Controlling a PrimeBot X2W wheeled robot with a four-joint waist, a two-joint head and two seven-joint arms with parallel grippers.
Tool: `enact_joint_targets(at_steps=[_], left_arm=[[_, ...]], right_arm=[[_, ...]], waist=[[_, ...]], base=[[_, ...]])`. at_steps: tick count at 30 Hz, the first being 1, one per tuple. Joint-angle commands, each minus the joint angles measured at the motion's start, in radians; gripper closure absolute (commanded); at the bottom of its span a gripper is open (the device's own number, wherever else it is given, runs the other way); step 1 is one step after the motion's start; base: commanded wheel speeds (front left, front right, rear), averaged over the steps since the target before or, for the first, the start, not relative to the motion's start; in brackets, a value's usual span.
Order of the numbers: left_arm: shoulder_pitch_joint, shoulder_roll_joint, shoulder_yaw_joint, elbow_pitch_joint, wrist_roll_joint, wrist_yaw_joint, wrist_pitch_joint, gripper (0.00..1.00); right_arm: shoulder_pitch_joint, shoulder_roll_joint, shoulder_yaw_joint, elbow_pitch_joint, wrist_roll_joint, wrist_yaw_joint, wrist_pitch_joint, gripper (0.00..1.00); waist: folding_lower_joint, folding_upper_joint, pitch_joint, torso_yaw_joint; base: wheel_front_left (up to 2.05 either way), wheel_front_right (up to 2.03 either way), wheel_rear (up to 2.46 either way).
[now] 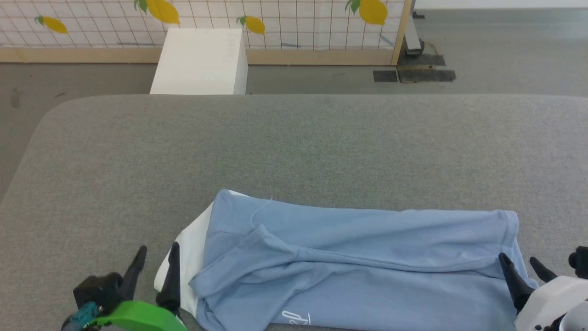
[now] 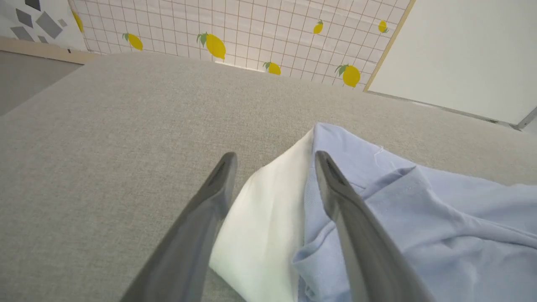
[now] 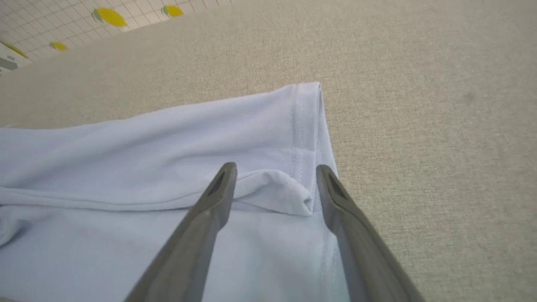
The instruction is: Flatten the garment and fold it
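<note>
Nearest us, the left fingers (image 1: 172, 271) rise long, dark and tapering above a bright green collar (image 1: 138, 317), spread wide and gripping nothing. The right fingers (image 1: 512, 276), on a pale glossy wrist, stand just as wide and just as empty. Between the two pairs lies the garment (image 1: 358, 257), a light blue soft knit stretched crosswise along the near edge of the table (image 1: 294, 147). It is rumpled into long shallow folds, with a sleeve-like flap (image 1: 248, 257) lying across it near the left end and a small white logo (image 1: 296, 318) at its near edge. A smooth white panel (image 1: 188, 257) pokes out from under its left end.

From the left wrist we see more: the left fingers (image 2: 197, 226) straddle that white panel (image 2: 260, 218), one over grey table, the other along the line where white meets blue. They do not touch the cloth. From the right wrist, the right fingers (image 3: 197, 235) stand either side of the garment's (image 3: 168, 138) turned-over corner, just below a double-stitched hem (image 3: 298, 126), and the knit shows a fine pitted texture.

Farther out the table runs on as coarse grey woven fabric with a rounded corner. Beyond it a plain white box (image 1: 200, 62) stands on the grey floor (image 1: 505, 46), and behind that a gridded screen (image 1: 298, 23) printed with yellow lemons sits in a pale wooden frame
</note>
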Motion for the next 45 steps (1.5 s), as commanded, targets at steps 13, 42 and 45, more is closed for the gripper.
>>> enact_joint_targets(at_steps=[13, 42, 45], left_arm=[[-0.2, -0.128, 0.107, 0.106, 0.238, -0.043, -0.025, 0.0], [-0.277, -0.244, 0.207, 0.251, 0.356, -0.157, -0.025, 0.0], [-0.279, -0.248, 0.21, 0.257, 0.362, -0.165, -0.025, 0.0]], right_arm=[[-0.03, 0.121, -0.152, 0.007, -0.067, -0.002, -0.11, 0.0], [-0.226, 0.146, -0.207, 0.308, -0.259, -0.002, 0.292, 1.0], [-0.223, 0.145, -0.264, 0.28, -0.322, -0.002, 0.253, 1.0]], waist=[[0.0001, -0.0001, -0.033, 0.013], [0.0001, -0.0001, -0.017, 0.005], [0.0001, -0.0001, -0.013, 0.011]], base=[[0.0, 0.0, 0.0], [0.0, 0.0, 0.0], [0.0, 0.0, 0.0]])
